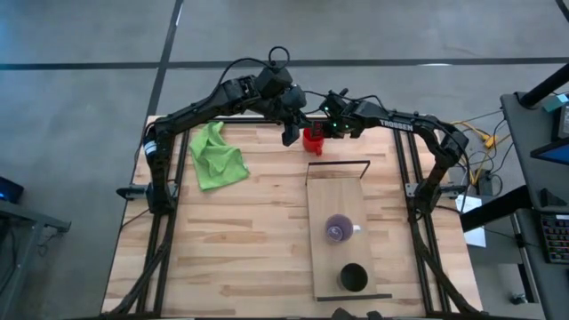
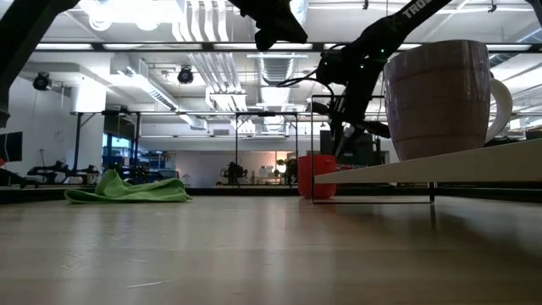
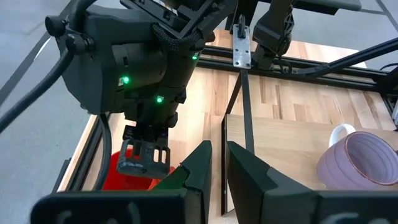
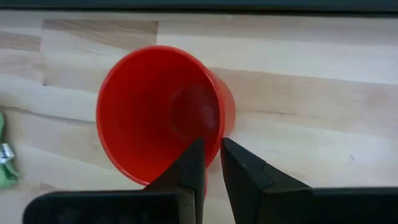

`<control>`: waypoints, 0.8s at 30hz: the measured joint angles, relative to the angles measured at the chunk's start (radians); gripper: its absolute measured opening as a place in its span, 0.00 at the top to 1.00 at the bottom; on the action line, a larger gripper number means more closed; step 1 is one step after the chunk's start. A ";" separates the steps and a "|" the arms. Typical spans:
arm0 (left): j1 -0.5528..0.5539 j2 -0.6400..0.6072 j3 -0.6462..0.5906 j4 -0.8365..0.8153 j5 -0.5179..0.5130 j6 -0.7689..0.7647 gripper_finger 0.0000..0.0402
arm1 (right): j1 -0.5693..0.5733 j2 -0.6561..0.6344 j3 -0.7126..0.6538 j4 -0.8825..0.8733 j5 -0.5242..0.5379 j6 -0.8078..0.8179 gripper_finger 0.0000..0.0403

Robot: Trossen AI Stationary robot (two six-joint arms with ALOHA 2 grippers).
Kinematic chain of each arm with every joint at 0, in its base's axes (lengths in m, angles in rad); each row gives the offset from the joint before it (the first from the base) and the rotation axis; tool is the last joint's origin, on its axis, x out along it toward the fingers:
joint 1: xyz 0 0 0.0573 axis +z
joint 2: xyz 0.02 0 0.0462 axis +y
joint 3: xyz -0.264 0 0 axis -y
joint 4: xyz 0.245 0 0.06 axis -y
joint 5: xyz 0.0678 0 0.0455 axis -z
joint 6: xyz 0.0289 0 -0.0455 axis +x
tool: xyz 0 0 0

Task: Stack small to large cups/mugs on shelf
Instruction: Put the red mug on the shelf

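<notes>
The red cup (image 1: 313, 142) stands near the table's far edge, just beyond the far end of the light wood shelf (image 1: 336, 191). My right gripper (image 4: 211, 146) is shut on it from above. The purple cup (image 1: 338, 228) with a pale handle stands on its base at the middle of the shelf. The black cup (image 1: 353, 277) stands on its base at the shelf's near end. My left gripper (image 1: 290, 135) hangs just left of the red cup and well above the table (image 2: 279, 30). Its fingers (image 3: 199, 168) are together and hold nothing. My right gripper holds the red cup by its rim (image 4: 216, 134), on the side nearest the gripper. One finger (image 4: 189, 165) is inside the cup and the other (image 4: 245, 171) is outside. The fingers come from above, pointing down. The cup is upright, its base (image 2: 316, 195) at tabletop level.
A crumpled green cloth (image 1: 216, 156) lies at the far left of the table. The shelf's black wire frame (image 1: 338, 164) rises at its far end, right beside the red cup. Bare planks (image 1: 240, 249) lie left of the shelf.
</notes>
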 joint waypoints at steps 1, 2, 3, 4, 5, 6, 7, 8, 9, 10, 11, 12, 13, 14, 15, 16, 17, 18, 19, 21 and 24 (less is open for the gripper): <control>0.000 0.000 0.000 0.000 0.001 0.000 0.92 | 0.000 0.002 0.000 0.009 0.000 0.000 0.88; 0.000 0.000 0.000 0.000 0.001 0.000 0.92 | 0.000 0.004 0.000 0.015 0.000 0.000 0.88; 0.000 0.000 0.000 0.000 0.002 0.000 0.92 | 0.000 0.007 0.000 0.016 0.000 0.000 0.88; 0.000 0.000 0.000 0.000 0.002 0.000 0.92 | 0.000 0.010 0.000 0.015 0.000 0.000 0.88; 0.000 0.000 0.000 0.000 0.002 0.000 0.92 | 0.000 0.013 0.000 0.015 0.000 0.000 0.88; 0.000 0.000 0.000 0.000 0.002 0.000 0.92 | 0.000 0.016 0.000 0.015 0.000 0.000 0.88; 0.000 0.000 0.000 0.000 0.002 0.000 0.92 | 0.000 0.019 0.000 0.015 0.000 0.000 0.88; 0.000 0.000 0.000 0.000 0.002 0.000 0.92 | 0.000 0.022 0.000 0.016 0.000 0.000 0.88; 0.000 0.000 0.000 0.000 0.002 0.000 0.92 | 0.000 0.024 0.000 0.016 0.000 0.000 0.88; 0.000 0.000 0.000 0.000 0.002 0.000 0.92 | 0.000 0.026 0.000 0.016 0.000 0.000 0.88; 0.000 0.000 0.000 0.000 0.002 0.000 0.92 | 0.000 0.029 0.000 0.017 0.000 0.000 0.88; 0.000 0.000 0.000 0.000 0.002 0.000 0.92 | 0.000 0.032 0.000 0.019 0.000 0.000 0.88; 0.000 0.000 0.000 0.000 0.002 0.000 0.92 | 0.000 0.034 0.000 0.019 0.000 0.000 0.88; 0.000 0.000 0.000 0.000 0.002 0.001 0.92 | 0.000 0.037 0.000 0.020 0.000 0.000 0.88; 0.000 0.000 0.000 0.000 0.002 0.001 0.92 | 0.000 0.040 0.000 0.024 0.000 0.000 0.88; 0.000 0.000 0.000 0.000 0.002 0.001 0.92 | 0.000 0.042 0.000 0.028 0.000 0.000 0.88; 0.000 0.000 0.000 0.000 0.002 0.001 0.92 | 0.000 0.044 0.000 0.032 0.000 0.000 0.88; 0.000 0.000 0.000 0.000 0.002 0.001 0.92 | 0.000 0.046 0.000 0.035 0.000 0.000 0.88; 0.000 0.000 0.000 0.000 0.002 0.001 0.92 | 0.000 0.047 0.000 0.037 0.000 -0.001 0.88; 0.000 0.000 0.000 0.001 0.002 0.002 0.92 | 0.000 0.048 0.000 0.036 0.000 -0.016 0.89; 0.000 0.000 0.000 0.001 0.002 0.027 0.92 | 0.000 0.048 0.000 0.036 0.000 -0.044 0.94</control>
